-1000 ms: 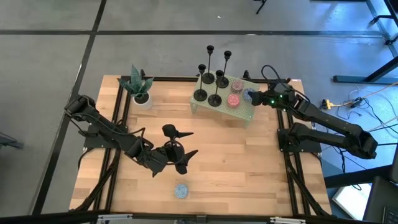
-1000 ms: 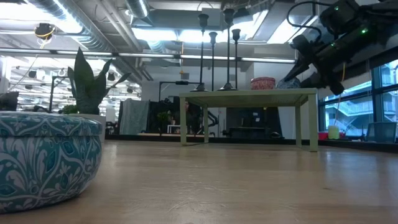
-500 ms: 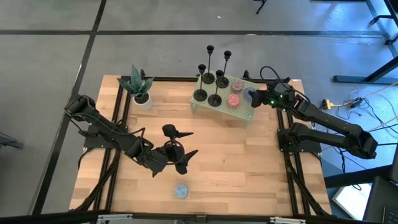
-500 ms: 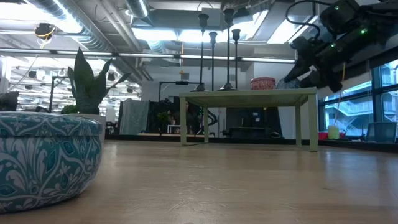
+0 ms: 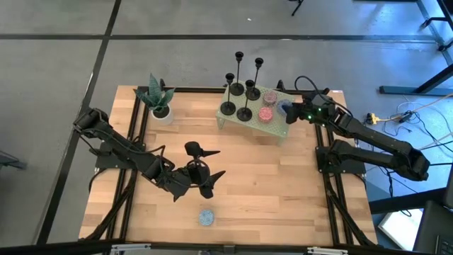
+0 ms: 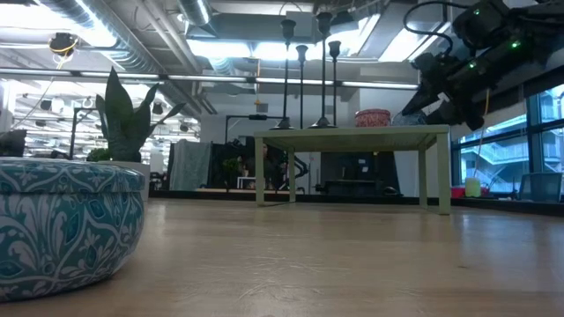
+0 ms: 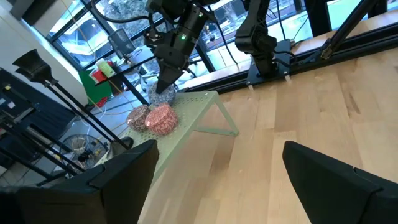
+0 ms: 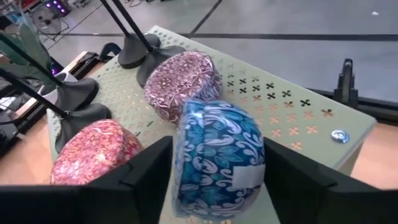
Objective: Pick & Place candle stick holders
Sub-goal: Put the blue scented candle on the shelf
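Four black candle stick holders [image 5: 241,99] stand by their round bases on a pale green perforated stand [image 5: 277,129] at the table's far middle. They also show in the low view [image 6: 302,79]. My right gripper [image 5: 289,111] is at the stand's right end, shut on a blue patterned tin [image 8: 217,155]. My left gripper [image 5: 211,170] is open and empty over the table's middle, nearer the front; its fingers spread wide in the left wrist view [image 7: 217,180]. My right gripper pinches the blue tin between its two fingers [image 8: 146,171], one on each opposite side of its round wall [image 8: 186,162]. The tin is tipped on its side and touches the stand's top [image 8: 292,118], with no gap under it in the low view [image 6: 410,113].
Two pink tins [image 5: 267,106] sit on the stand beside the holders. A second blue patterned tin [image 5: 206,217] lies near the table's front edge and looms at the low view's left [image 6: 62,229]. A potted plant [image 5: 159,99] stands at the far left.
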Motion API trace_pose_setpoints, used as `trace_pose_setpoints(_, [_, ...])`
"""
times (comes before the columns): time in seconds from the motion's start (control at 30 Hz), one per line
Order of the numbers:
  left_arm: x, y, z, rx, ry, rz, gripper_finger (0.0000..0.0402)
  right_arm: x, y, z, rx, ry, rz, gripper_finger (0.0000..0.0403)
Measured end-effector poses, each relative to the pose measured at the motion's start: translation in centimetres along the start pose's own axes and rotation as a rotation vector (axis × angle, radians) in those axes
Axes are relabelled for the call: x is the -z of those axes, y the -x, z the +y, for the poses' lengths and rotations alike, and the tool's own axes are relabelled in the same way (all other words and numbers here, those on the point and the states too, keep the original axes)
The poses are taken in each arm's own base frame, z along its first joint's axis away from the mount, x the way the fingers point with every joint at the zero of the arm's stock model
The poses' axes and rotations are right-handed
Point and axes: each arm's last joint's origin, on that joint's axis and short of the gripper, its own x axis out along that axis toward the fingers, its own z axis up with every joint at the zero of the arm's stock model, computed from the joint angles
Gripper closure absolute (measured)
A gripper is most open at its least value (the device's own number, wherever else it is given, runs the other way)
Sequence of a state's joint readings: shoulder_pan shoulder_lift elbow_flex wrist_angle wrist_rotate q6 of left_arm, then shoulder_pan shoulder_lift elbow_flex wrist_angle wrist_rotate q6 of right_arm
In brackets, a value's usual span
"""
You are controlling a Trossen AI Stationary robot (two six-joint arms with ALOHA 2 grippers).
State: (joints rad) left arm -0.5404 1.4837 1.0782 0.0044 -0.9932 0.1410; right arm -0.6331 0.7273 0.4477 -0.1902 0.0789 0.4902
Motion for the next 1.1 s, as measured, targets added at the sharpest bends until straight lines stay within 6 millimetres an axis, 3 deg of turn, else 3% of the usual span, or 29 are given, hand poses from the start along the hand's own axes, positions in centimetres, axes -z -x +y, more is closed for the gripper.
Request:
trace_pose_setpoints(0.3, [0.0, 0.0, 0.0, 0.0, 0.0, 0.0, 0.0057, 0.02, 0.0, -0.03, 0.007, 0.002, 0.0, 0.0104])
trace_pose_setpoints(1.1, [-0.01, 0.0, -0.06, 0.022, -0.003, -0.003, 0.0057, -0.14, 0.06, -0.3, 0.104, 0.141, -0.042, 0.0104])
